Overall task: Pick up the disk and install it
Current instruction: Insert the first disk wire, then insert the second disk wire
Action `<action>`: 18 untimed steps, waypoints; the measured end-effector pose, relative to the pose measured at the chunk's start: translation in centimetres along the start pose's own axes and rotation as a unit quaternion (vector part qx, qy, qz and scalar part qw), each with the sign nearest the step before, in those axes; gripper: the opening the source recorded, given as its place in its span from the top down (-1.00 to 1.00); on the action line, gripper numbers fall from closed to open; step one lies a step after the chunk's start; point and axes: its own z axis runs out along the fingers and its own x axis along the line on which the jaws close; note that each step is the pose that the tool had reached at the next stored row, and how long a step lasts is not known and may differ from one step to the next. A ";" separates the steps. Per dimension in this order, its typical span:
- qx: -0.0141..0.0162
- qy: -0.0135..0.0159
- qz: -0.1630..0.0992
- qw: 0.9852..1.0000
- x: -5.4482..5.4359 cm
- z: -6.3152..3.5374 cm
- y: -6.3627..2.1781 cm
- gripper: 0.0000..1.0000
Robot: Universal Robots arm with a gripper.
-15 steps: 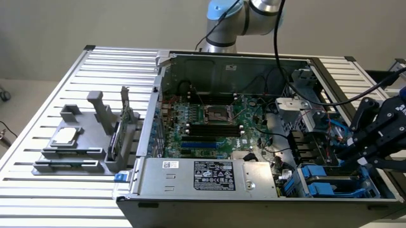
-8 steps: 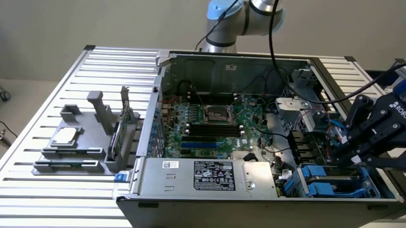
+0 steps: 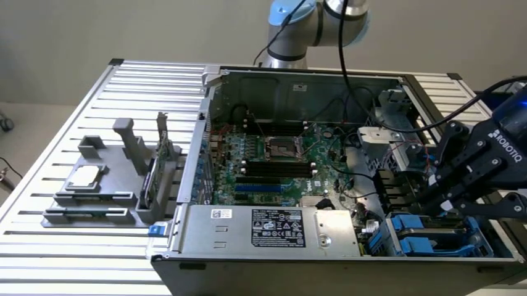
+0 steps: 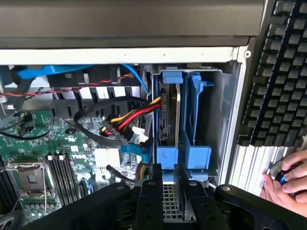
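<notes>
Gripper (image 4: 163, 191) is poised just above the blue drive bay, fingers set narrow with a gap between them, nothing held. Disk (image 4: 169, 112) is seated upright in its blue carrier in the computer case (image 3: 247, 243). A hand (image 4: 287, 184) is seen beside a keyboard (image 4: 280, 72).

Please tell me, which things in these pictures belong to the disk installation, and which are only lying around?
Belong to the job:
disk, standing in the bay
blue rails
drive bay
pincer, just before the disk

Lying about:
chip on the grey holder
green card
keyboard
a person's hand
</notes>
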 end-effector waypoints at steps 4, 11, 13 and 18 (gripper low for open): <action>0.000 0.002 -0.005 1.000 0.0 0.19 -0.79 0.51; -0.002 0.004 -0.009 1.000 0.0 0.39 -1.42 0.51; -0.002 0.004 -0.009 1.000 0.0 0.38 -1.43 0.51; -0.003 0.004 -0.009 1.000 0.0 0.39 -1.44 0.51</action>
